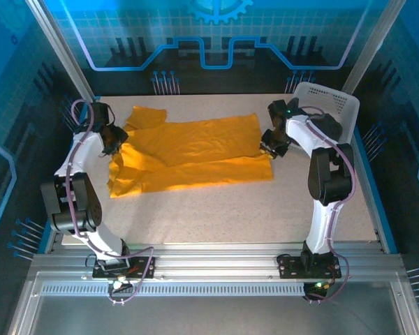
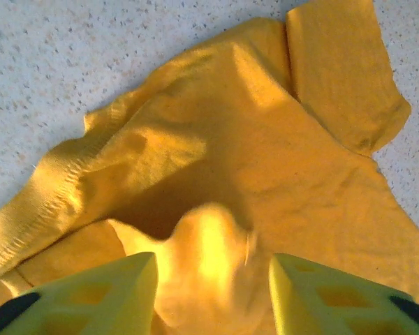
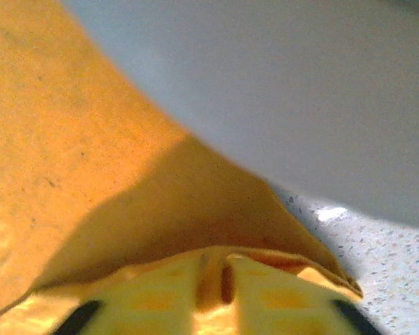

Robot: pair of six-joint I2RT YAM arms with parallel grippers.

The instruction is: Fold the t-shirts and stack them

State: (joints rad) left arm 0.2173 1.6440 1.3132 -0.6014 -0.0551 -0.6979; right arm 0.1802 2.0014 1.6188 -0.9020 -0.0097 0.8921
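One orange-yellow t-shirt (image 1: pixel 195 150) lies spread across the back half of the table, its lower part folded up over its middle. My left gripper (image 1: pixel 115 143) hovers at the shirt's left end by the sleeve. In the left wrist view the left gripper (image 2: pixel 213 293) is open, and a blurred hump of the shirt (image 2: pixel 265 139) sits loose between its fingers. My right gripper (image 1: pixel 269 148) is at the shirt's right edge. In the right wrist view the right gripper (image 3: pixel 215 283) has its fingers almost together on a thin fold of the shirt (image 3: pixel 91 125), lifting that edge.
A white lattice basket (image 1: pixel 328 105) stands at the back right corner, just behind the right arm; it looms pale and blurred as the basket (image 3: pixel 300 91) in the right wrist view. Bare speckled table (image 1: pixel 230 209) stretches in front of the shirt to the near rail.
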